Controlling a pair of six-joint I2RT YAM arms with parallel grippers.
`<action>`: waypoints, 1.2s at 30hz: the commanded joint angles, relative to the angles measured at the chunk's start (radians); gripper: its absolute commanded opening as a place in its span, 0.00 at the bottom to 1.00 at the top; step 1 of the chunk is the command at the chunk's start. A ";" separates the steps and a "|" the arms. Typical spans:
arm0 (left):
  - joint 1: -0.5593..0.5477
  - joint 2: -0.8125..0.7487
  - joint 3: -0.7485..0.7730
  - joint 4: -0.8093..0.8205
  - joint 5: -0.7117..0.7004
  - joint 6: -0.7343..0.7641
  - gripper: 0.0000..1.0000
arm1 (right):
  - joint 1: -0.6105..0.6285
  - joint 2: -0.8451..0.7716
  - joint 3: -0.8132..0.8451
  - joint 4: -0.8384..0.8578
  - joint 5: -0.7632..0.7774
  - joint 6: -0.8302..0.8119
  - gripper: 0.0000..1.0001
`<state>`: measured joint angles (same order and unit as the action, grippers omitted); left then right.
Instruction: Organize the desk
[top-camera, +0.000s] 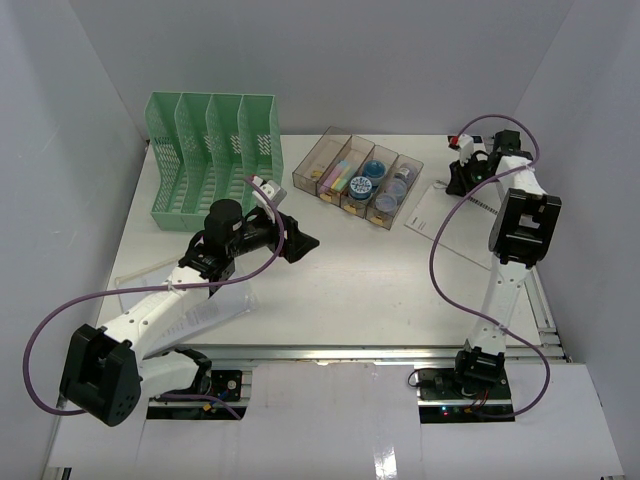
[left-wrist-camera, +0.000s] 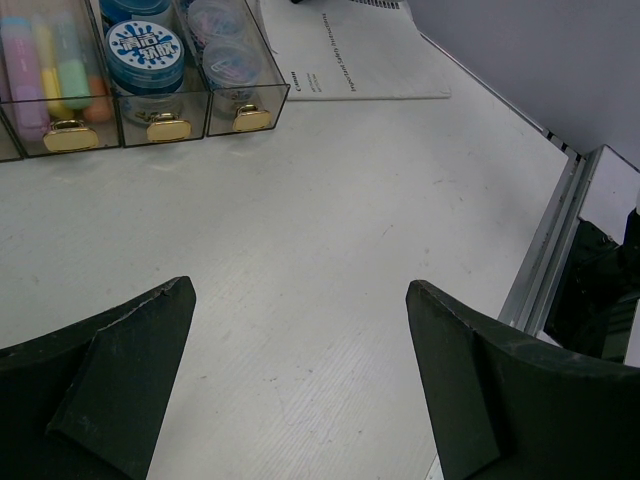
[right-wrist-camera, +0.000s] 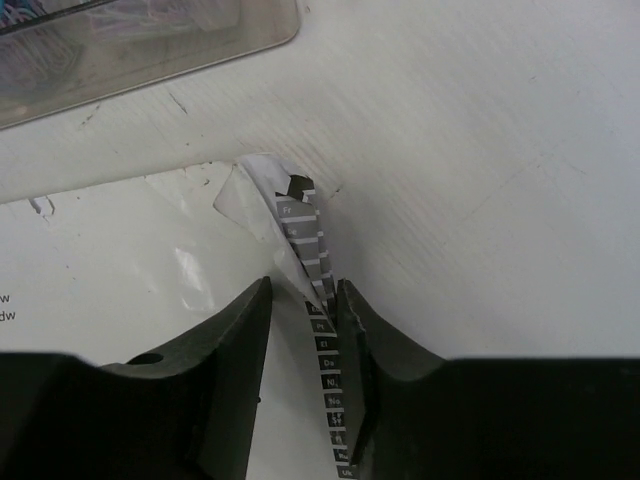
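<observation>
Right wrist view is showing the right gripper (right-wrist-camera: 305, 292) closing on the paper (right-wrist-camera: 120, 260) at its striped edge. Its jaws are drawing together with only the sheet between them. The corner is curling up off the desk (right-wrist-camera: 480, 120), and that is likely the reason for gripping there: a flat sheet is offering nothing to hold until an edge is peeling away from the surface. The tray (right-wrist-camera: 150, 40) is lying just beyond the paper's far edge, so any lift is having to stay clear of it.

From above, the desk is filling most of the frame, white and flat, running from the arm bases to the back wall. The rack (top-camera: 212, 150) is standing at its far left, with the tray near it toward the middle. The paper is sitting at the far right, askew to the desk's edges, which is probably why it is being tidied.

The left gripper (left-wrist-camera: 300, 300) is hanging wide open over bare desk, holding nothing and facing the tray fronts. It seems to be waiting out of the right arm's way. Such a thin grip is risking a slip or a tear if the pull is quick.
</observation>
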<state>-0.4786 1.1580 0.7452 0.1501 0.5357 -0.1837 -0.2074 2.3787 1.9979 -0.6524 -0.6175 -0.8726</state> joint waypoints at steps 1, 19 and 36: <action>0.008 -0.002 0.003 0.008 0.023 0.005 0.98 | -0.022 -0.007 -0.029 -0.078 -0.057 -0.014 0.28; 0.006 0.039 -0.072 0.295 0.312 -0.207 0.98 | -0.046 -0.518 -0.628 -0.008 -0.220 -0.012 0.08; -0.182 0.290 -0.151 0.753 0.193 -0.290 0.98 | 0.024 -0.987 -0.989 0.060 -0.371 0.028 0.08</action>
<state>-0.5877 1.3768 0.5547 0.7989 0.7975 -0.5294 -0.2231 1.4640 1.0441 -0.6201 -0.9082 -0.8696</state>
